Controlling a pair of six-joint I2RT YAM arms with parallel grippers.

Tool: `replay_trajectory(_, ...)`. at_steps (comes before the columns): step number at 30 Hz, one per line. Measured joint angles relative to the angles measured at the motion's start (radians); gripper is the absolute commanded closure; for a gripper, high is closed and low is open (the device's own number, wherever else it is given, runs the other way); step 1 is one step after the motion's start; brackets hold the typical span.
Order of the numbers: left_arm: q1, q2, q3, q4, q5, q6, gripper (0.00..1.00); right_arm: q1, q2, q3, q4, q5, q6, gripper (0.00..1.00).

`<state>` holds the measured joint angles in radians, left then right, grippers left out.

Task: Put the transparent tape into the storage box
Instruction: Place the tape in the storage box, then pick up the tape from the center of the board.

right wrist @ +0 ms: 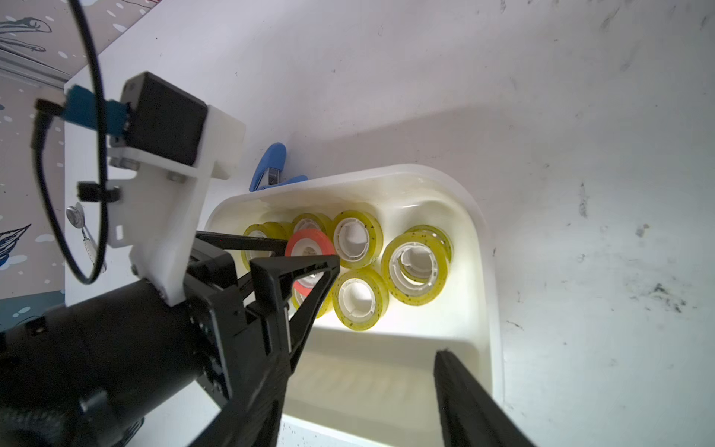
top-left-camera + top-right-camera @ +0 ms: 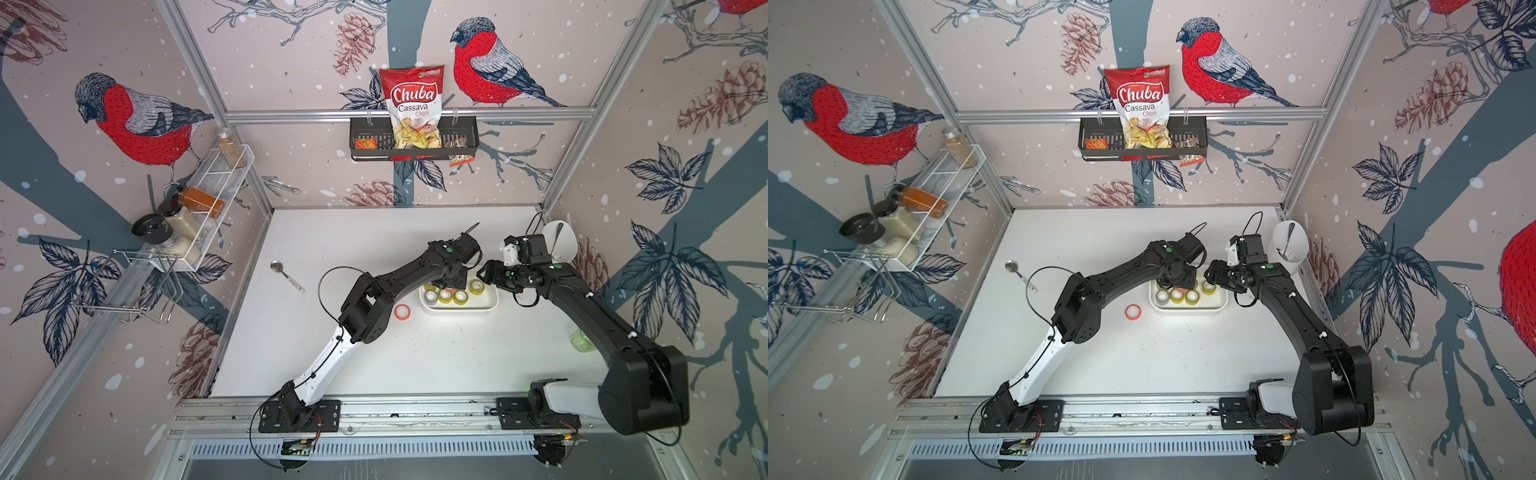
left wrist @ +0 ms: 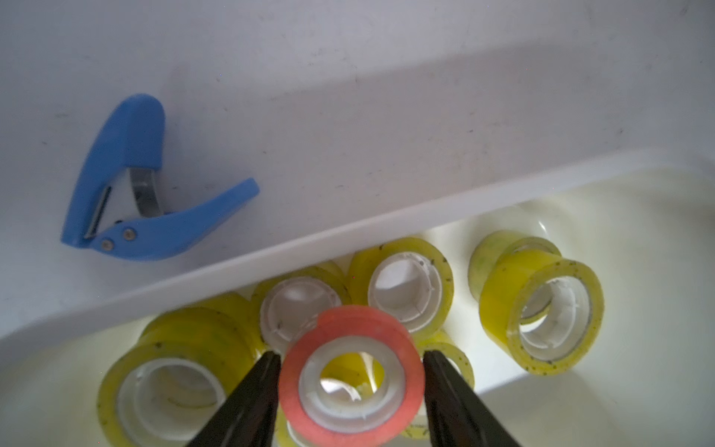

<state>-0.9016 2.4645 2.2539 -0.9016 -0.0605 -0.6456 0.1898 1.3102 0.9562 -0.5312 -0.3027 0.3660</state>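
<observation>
The left end effector hangs over the storage box with a red-edged tape roll between its fingers, above the yellow tape rolls lying in the box; whether the fingers pinch that roll or merely flank it cannot be told. The right end effector stands open and empty by the box's end nearer its own arm; a second red-edged roll lies flat on the bench, just outside the box.
</observation>
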Motion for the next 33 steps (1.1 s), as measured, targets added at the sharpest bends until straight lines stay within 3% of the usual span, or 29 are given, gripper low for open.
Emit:
replay_trajectory(8,0.000,-0.022,0.004,0.005,0.008,0.009,0.33,0.000,0.002,0.007,0.001,0.000,0.000,0.35)
replay_trajectory(17,-0.023,-0.175,-0.017,0.009,0.008,0.009,0.33,0.010,-0.004,0.010,-0.001,0.012,-0.016,0.35)
replay_trajectory(25,-0.010,-0.431,-0.305,0.040,-0.036,0.008,0.34,0.072,0.006,0.028,-0.010,0.023,-0.050,0.37)
replay_trajectory(33,0.106,-0.729,-0.708,0.125,-0.045,-0.002,0.36,0.214,0.035,0.085,-0.029,0.027,-0.109,0.37)
